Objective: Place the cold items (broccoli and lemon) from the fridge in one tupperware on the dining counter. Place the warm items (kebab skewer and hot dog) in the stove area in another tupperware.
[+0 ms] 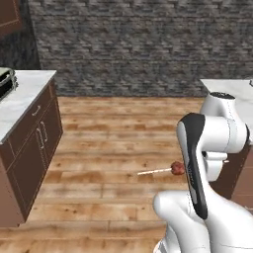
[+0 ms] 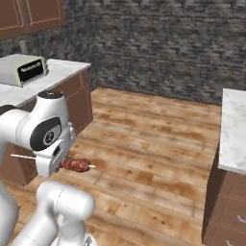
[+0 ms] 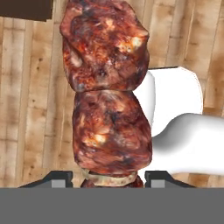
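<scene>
Currently, the gripper (image 3: 112,177) is clamping the kebab skewer (image 3: 107,92) between its two fingertips (image 3: 57,178), one on each side of the meat. In the hand view, two large browned meat chunks are stacking up directly above the fingertips, with a pale ring of another piece sitting right at fingertip level.

In the right base view, the kebab skewer (image 2: 74,165) is hanging level in the air above the wooden floor (image 2: 153,144), just beside the arm's white wrist housing, with its thin stick projecting from both ends. In the left base view, the kebab skewer (image 1: 170,170) is protruding from behind the arm's dark-trimmed link, its stick pointing away from the arm toward the left table (image 1: 22,96).

Relative to the skewer, the left table with brown cabinets is standing well apart, carrying a grey appliance (image 2: 24,69) on its marble top. The right table (image 2: 234,129) is also standing well apart from the skewer. A grey brick wall (image 1: 138,44) is closing off the floor behind both tables.
</scene>
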Available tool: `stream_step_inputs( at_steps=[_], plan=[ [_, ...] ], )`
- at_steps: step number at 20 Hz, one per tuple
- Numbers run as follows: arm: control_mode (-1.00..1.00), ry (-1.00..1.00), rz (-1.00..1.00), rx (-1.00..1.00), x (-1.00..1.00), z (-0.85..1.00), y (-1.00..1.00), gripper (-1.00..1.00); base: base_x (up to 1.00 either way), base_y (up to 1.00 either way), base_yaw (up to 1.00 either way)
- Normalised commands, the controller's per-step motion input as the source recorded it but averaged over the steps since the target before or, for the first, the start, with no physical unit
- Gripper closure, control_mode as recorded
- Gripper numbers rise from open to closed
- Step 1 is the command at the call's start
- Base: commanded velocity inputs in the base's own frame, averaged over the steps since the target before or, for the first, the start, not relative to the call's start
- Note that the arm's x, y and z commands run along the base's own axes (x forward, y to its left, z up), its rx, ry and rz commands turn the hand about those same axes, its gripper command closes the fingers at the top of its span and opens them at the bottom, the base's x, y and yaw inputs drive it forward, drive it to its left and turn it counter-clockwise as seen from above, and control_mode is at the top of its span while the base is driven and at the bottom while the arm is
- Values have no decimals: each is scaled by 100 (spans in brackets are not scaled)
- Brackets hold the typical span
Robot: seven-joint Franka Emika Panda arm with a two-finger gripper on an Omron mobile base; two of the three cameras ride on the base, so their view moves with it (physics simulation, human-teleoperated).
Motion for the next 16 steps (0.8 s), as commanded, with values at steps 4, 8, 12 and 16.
stream_step_inputs(
  at_steps=[4,8,12,16],
  plan=[
    [100,0,0,0,0,0,0,100,100,71,-20],
    [100,0,0,0,0,0,0,100,100,49,-15],
    [100,0,0,0,0,0,0,100,100,5,-13],
    [100,0,0,0,0,0,0,100,100,-34,-11]
  ],
)
